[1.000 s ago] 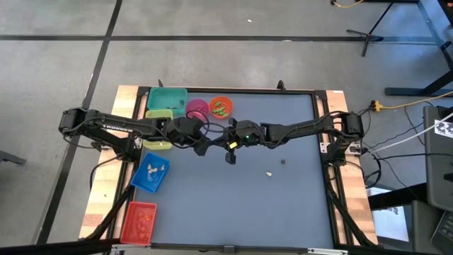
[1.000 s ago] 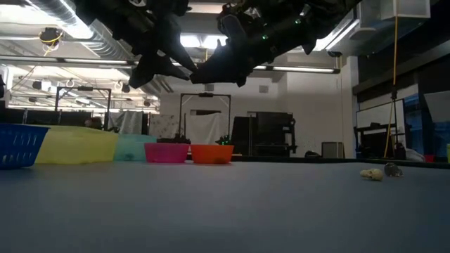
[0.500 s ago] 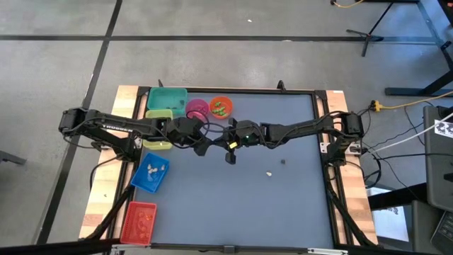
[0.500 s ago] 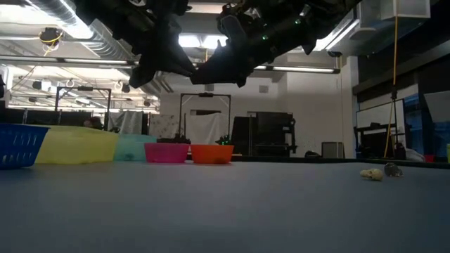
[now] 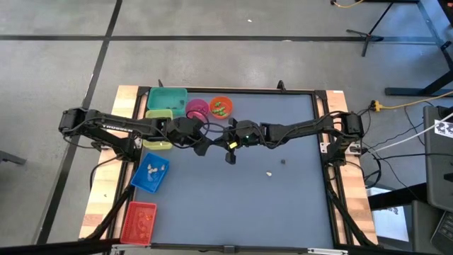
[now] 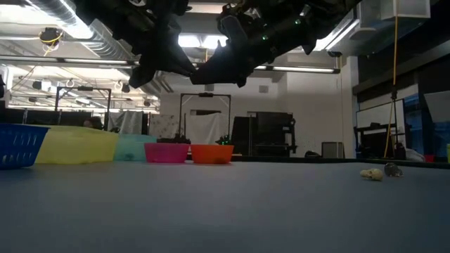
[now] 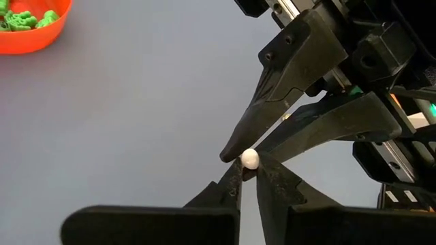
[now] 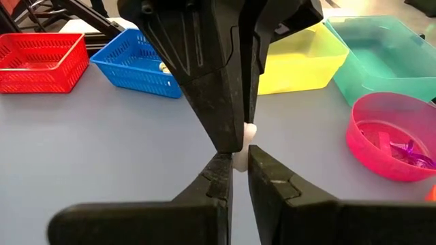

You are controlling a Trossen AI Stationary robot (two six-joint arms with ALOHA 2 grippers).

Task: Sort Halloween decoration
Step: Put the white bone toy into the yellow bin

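I see a tiny white trinket pinched by both the left fingers and right fingers, half hidden.

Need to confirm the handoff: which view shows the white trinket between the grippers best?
Left wrist view: the white trinket shows whole, pinched where both grippers' tips meet. The right wrist view shows it half hidden behind fingers. High and low views don't show it.

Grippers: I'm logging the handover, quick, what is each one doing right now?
Left gripper: closed on the white trinket.
Right gripper: closed on the same white trinket.
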